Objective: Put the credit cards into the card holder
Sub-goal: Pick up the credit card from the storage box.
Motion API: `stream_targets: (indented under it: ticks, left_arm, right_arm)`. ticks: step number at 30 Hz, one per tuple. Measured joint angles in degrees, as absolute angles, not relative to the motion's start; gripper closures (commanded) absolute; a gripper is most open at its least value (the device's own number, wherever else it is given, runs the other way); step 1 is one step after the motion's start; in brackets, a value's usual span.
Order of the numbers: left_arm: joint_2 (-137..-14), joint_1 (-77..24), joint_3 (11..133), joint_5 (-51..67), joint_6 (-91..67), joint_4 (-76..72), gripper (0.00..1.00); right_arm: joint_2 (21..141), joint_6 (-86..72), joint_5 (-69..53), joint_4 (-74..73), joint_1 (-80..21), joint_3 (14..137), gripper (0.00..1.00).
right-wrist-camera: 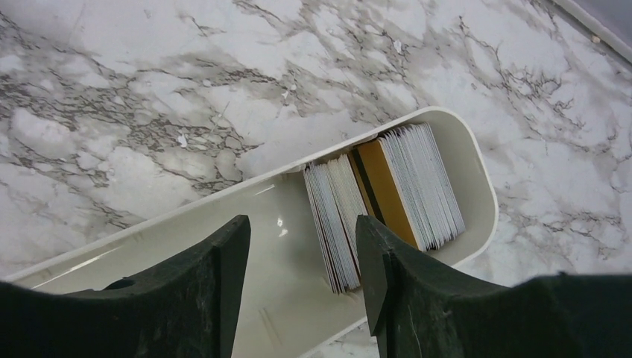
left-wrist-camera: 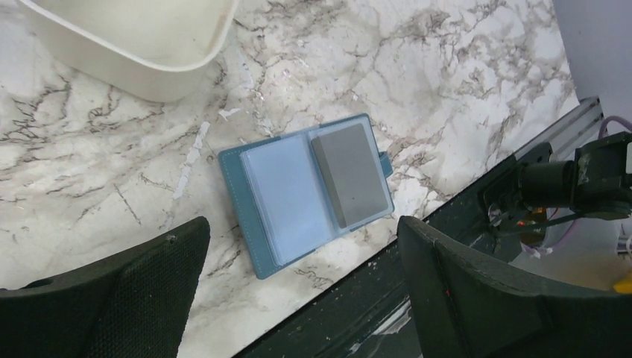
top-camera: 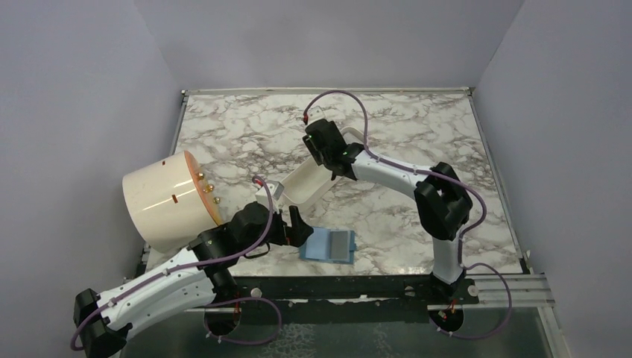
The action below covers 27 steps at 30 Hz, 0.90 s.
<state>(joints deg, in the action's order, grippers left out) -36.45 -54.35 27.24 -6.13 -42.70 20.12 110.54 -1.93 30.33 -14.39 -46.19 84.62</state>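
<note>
The teal card holder [top-camera: 329, 245] lies open on the marble near the front edge; in the left wrist view [left-wrist-camera: 309, 192] it shows light-blue pockets and a grey card [left-wrist-camera: 350, 174] in its right half. My left gripper [top-camera: 300, 226] is open and empty, just left of the holder. Several credit cards [right-wrist-camera: 387, 198], grey-white with a gold one that has a black stripe, stand on edge in the long white tray [right-wrist-camera: 462, 156]. My right gripper [right-wrist-camera: 302, 257] is open and empty above the tray, next to the cards; it also shows in the top view [top-camera: 322, 149].
The white tray [top-camera: 307, 184] lies mid-table. A large cream cylinder [top-camera: 168, 200] lies on its side at the left, close to my left arm. The dark metal frame rail [top-camera: 358, 287] runs along the table's front edge.
</note>
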Motion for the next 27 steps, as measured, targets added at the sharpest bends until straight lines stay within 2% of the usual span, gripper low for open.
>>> stream_targets:
  ticks: [14, 21, 27]
  left_arm:
    - [-33.4, -54.3, 27.2, -11.2, -42.7, 21.8, 0.01]
    - [-33.4, -54.3, 27.2, -11.6, -42.7, 22.0, 0.01]
    - [-33.3, -54.3, 27.2, -11.7, -42.7, 22.0, 0.01]
  right_arm:
    - [122.1, 4.8, 36.8, -15.5, -44.5, 89.1, 0.46]
    - [122.9, 6.4, 40.4, -15.3, -44.1, 89.1, 0.59]
    - [122.9, 7.8, 41.3, -14.7, -44.1, 89.0, 0.65]
